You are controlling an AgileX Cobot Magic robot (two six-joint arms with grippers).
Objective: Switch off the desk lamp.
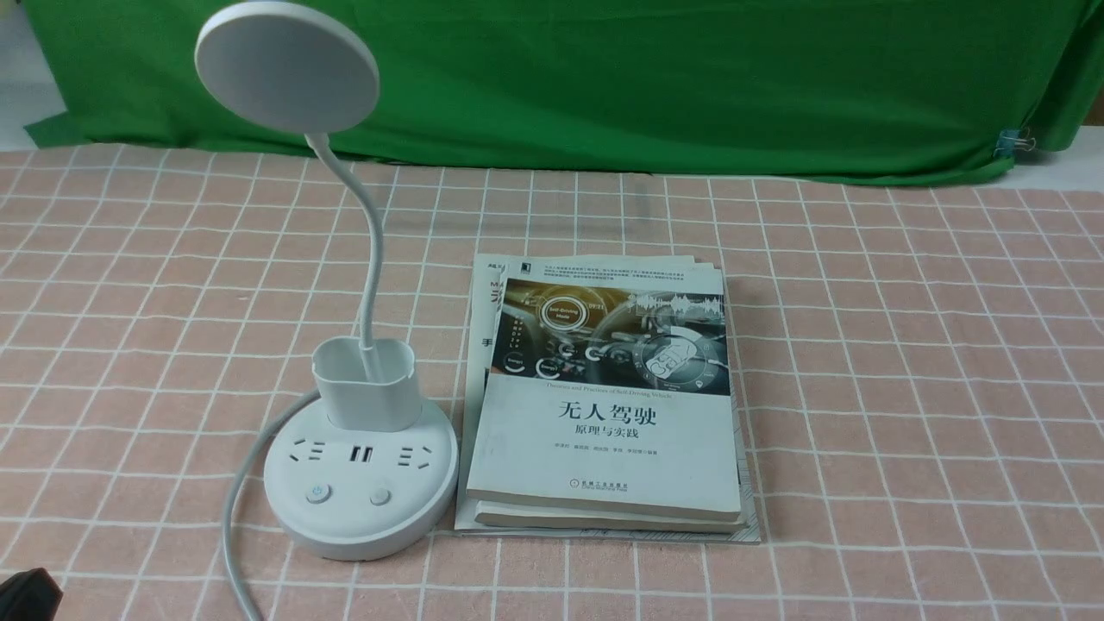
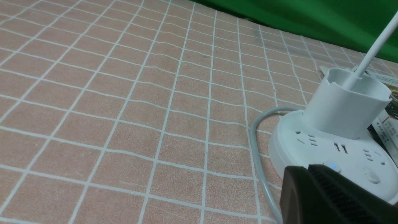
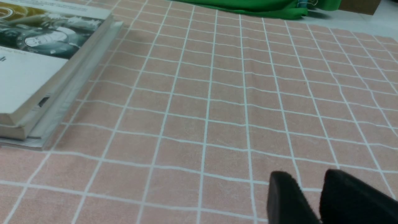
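Note:
The white desk lamp [image 1: 362, 483] stands left of centre on the table. Its flat disc head [image 1: 286, 65] sits high on a thin bent neck rising from a small cup [image 1: 366, 384]. The round base carries sockets and two buttons; the left button [image 1: 318, 494] glows blue. In the left wrist view my left gripper [image 2: 306, 168] is shut and empty, its tips well to the left of the lamp base [image 2: 298, 146]. Only its black corner [image 1: 26, 595] shows in the front view. My right gripper [image 3: 311, 183] hangs narrowly open over bare cloth, far from the lamp.
A stack of books [image 1: 604, 405] lies right beside the lamp base, and its edge also shows in the right wrist view [image 3: 37, 81]. The lamp's grey cable [image 1: 237, 483] curls off the base's left side toward the front edge. A green cloth [image 1: 655, 78] backs the pink checked tablecloth [image 1: 906, 362].

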